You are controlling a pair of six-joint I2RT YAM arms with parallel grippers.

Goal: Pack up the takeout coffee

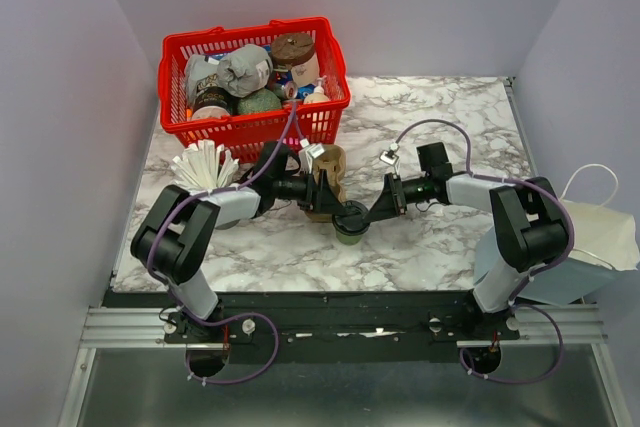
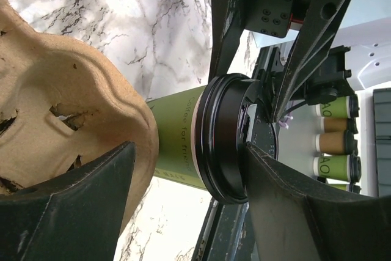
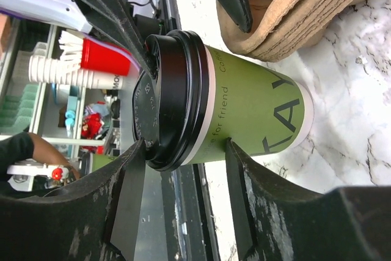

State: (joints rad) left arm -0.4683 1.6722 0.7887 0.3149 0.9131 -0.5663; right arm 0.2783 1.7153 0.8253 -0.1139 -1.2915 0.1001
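The takeout coffee [image 1: 350,224] is a green paper cup [image 3: 250,105] with a black lid [image 3: 177,99], standing on the marble table just in front of the brown cup carrier [image 1: 335,162]. My right gripper [image 3: 185,145] is open and straddles the lid's near rim. One fingertip rests on the lid top and the other lies against the green wall a little below the rim. My left gripper [image 2: 189,151] is open wide, with one finger in front of the carrier [image 2: 67,108] and the other against the lid [image 2: 226,139]. The cup's base is hidden behind the carrier in the left wrist view.
A red basket [image 1: 255,127] full of packed goods stands at the back left. White stirrers [image 1: 205,165] fan out at the left, beside the left arm. A white bag [image 1: 600,232] lies off the table's right edge.
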